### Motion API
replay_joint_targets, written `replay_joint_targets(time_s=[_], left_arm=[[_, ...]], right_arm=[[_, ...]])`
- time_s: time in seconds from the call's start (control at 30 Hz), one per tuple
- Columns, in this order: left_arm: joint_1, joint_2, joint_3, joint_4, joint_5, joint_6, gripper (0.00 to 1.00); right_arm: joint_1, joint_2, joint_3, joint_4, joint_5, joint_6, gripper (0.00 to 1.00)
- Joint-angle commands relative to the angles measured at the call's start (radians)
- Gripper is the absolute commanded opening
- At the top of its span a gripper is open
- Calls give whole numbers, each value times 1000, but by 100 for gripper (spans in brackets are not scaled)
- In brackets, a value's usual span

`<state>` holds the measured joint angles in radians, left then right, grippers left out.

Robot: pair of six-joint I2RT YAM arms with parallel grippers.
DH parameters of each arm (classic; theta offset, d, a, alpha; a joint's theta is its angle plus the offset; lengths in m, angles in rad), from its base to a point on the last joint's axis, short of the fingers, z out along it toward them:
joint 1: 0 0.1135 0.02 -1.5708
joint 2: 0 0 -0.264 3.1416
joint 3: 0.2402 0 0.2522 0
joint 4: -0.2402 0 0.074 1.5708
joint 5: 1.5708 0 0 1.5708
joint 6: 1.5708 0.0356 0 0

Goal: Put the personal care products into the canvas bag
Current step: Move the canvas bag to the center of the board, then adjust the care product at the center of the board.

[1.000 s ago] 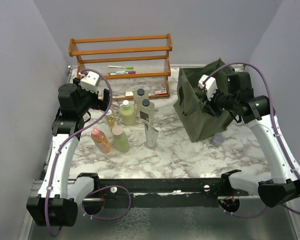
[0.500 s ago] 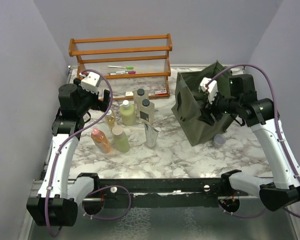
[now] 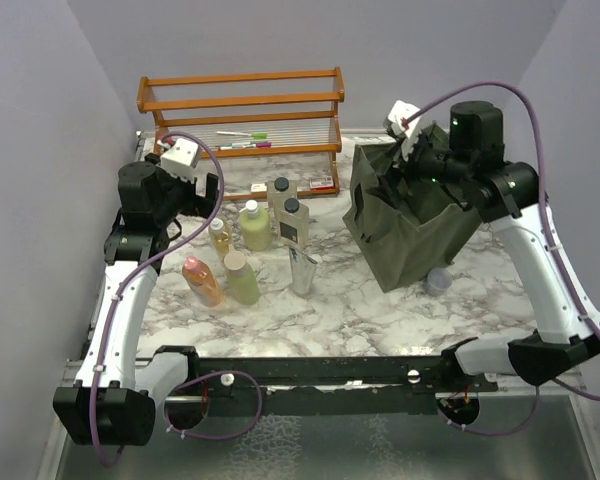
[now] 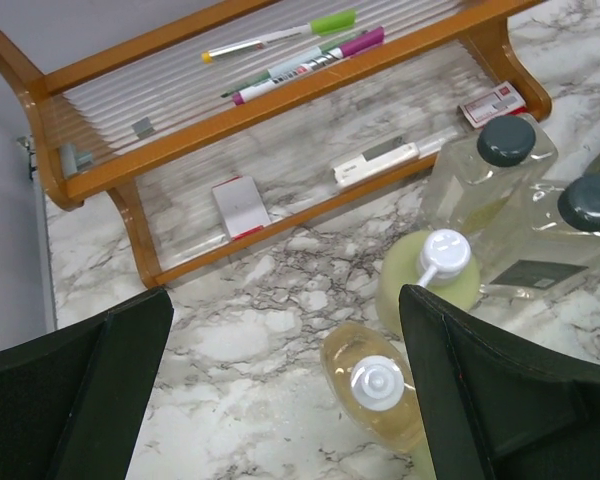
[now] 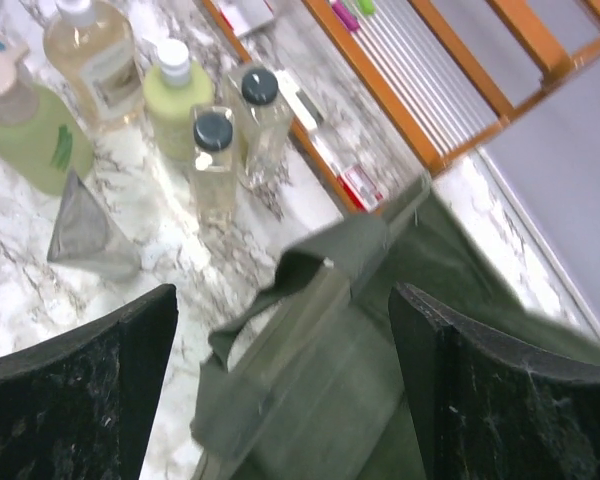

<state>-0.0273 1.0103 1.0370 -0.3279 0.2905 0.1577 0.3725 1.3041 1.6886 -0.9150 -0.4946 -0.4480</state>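
The personal care products stand in a cluster left of centre: a pale green bottle (image 3: 255, 226), two black-capped beige bottles (image 3: 292, 220), a small amber bottle (image 3: 220, 238), an orange bottle (image 3: 202, 281), a green bottle (image 3: 243, 278) and a silver tube (image 3: 302, 270). The dark olive canvas bag (image 3: 410, 220) sits at the right with its mouth open. My right gripper (image 3: 408, 168) hangs open above the bag's rim (image 5: 310, 300), holding nothing. My left gripper (image 3: 204, 192) is open above the amber bottle (image 4: 380, 385), which lies close to its right finger (image 4: 500, 400).
An orange wooden rack (image 3: 240, 120) with pens (image 4: 300, 62) stands at the back left. A small lavender jar (image 3: 437, 279) sits on the marble table (image 3: 350, 310) at the bag's front right corner. Grey walls close in on both sides.
My right gripper has opened and risen out of the bag toward the back. The bag has shifted slightly left. My left arm has barely moved.
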Motion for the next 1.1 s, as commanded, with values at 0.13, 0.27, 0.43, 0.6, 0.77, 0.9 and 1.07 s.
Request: replay_joint_targets(time_s=[0.13,0.27,0.43,0.6,0.77,0.9,1.07], left_arm=[[48,39,96,2,-215,-114,99],[81,64,112,7,-241,-154,99],[120,77,109,11,-212,-171,99],[145,86,109,9,-165,-162,99],[145,117,126,-4,-118,-152,99],[145,130,131,-11,-112,-142,99],[145,139,127,-11,-99,-140,99]], right_arm=[[179,208,165,187,37,60,87],[260,314,190,232,99,39,88],[309,445,222,223,115,0,88],[322,535,202,220,136,-19,88],[331,605,174,208,143,-26,88],[336,639,134,220,157,-22,88],[342,674,120,223,147,-3,83]])
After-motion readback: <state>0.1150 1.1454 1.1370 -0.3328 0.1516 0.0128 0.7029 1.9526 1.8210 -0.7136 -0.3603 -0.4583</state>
